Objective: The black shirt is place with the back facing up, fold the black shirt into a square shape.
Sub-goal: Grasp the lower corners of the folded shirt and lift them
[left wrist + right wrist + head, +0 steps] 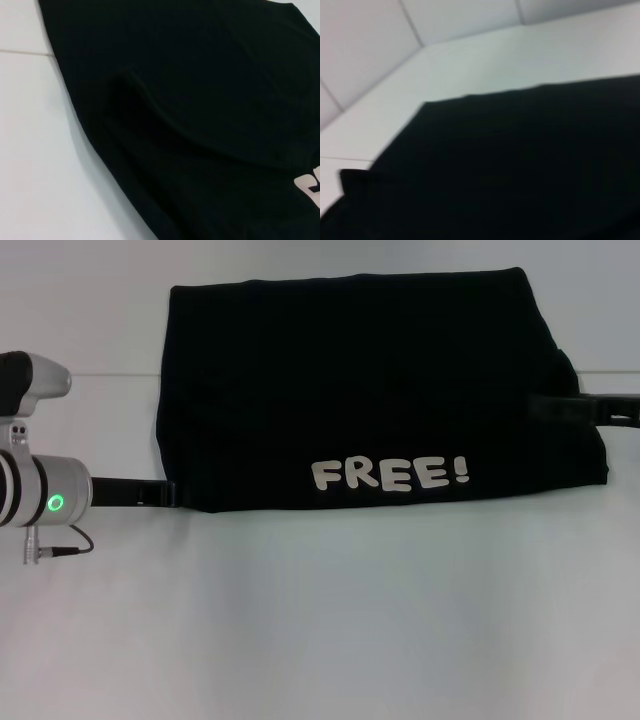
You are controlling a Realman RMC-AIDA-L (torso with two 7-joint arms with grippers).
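Note:
The black shirt (360, 390) lies across the far half of the white table (320, 620) as a wide folded block. White letters "FREE!" (390, 475) show near its front edge. My left gripper (165, 493) reaches in from the left and meets the shirt's front left corner. My right gripper (540, 408) comes in from the right and hovers open above the shirt's right edge, dark against dark cloth. The left wrist view is filled with the shirt (200, 100) and a soft ridge of cloth. In the right wrist view the shirt (520, 165) shows with a straight far edge.
The white table stretches bare in front of the shirt. A thin seam line (110, 374) runs across the tabletop behind my left arm (40, 490). White wall panels (370, 50) rise behind the table's far edge.

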